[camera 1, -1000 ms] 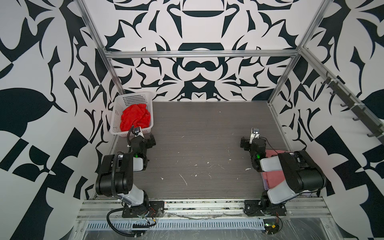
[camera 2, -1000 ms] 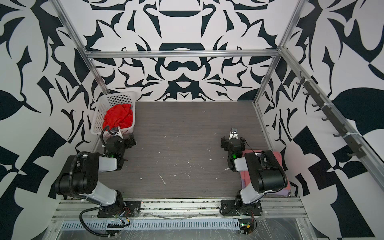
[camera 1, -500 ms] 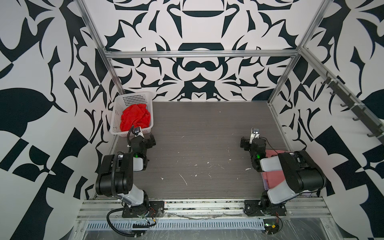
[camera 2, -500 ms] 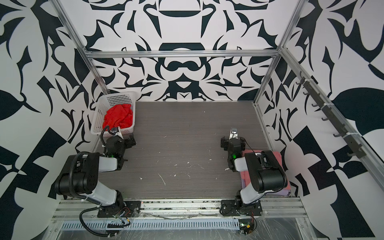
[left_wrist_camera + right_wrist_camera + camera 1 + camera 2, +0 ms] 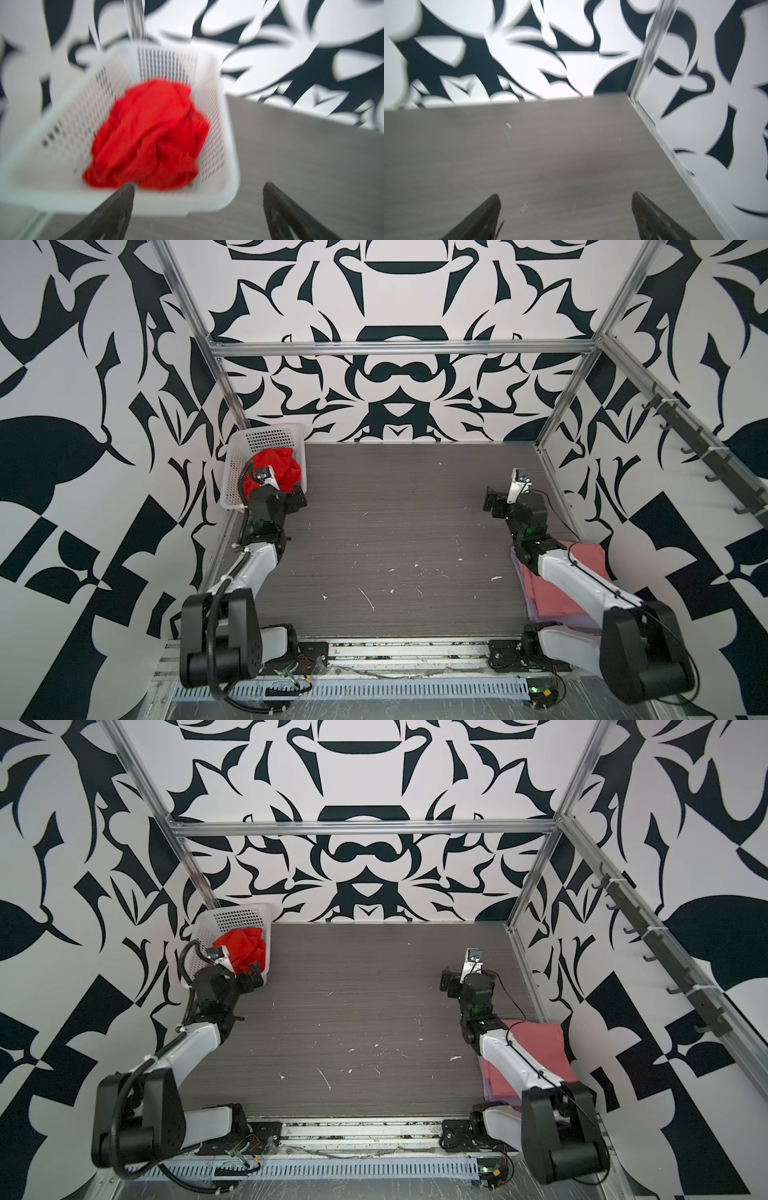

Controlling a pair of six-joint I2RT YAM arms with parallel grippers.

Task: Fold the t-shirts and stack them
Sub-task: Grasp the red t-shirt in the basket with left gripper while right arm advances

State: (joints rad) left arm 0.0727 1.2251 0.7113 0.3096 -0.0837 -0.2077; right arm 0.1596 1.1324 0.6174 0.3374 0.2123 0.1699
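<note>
Left wrist camera, blurred: the left gripper (image 5: 198, 187) hangs with its two dark fingers (image 5: 116, 207) spread wide and nothing between them, at a corner of the white perforated basket (image 5: 232, 170). One fingertip shows against the basket's rim, the other against the grey table (image 5: 301, 158) beside it. Crumpled in a heap inside the basket lies the red t-shirt (image 5: 149, 133), touched by neither finger; whether its neck label shows cannot be told through the blur.

In both top views the basket sits in the table's far corner on the left arm's side, against the patterned walls. Well apart from the basket, across the width of the table, the right gripper (image 5: 565, 196) is likewise opened wide and empty, above bare tabletop.

Farthest from the basket, at the diagonally opposite corner of the table, the dusty pink t-shirt (image 5: 590, 568) lies folded flat on the pale lavender t-shirt (image 5: 557, 620). Only a thin edge of the lavender one shows beneath the pink. The right arm (image 5: 569, 580) stretches over this stack and hides part of it.
</note>
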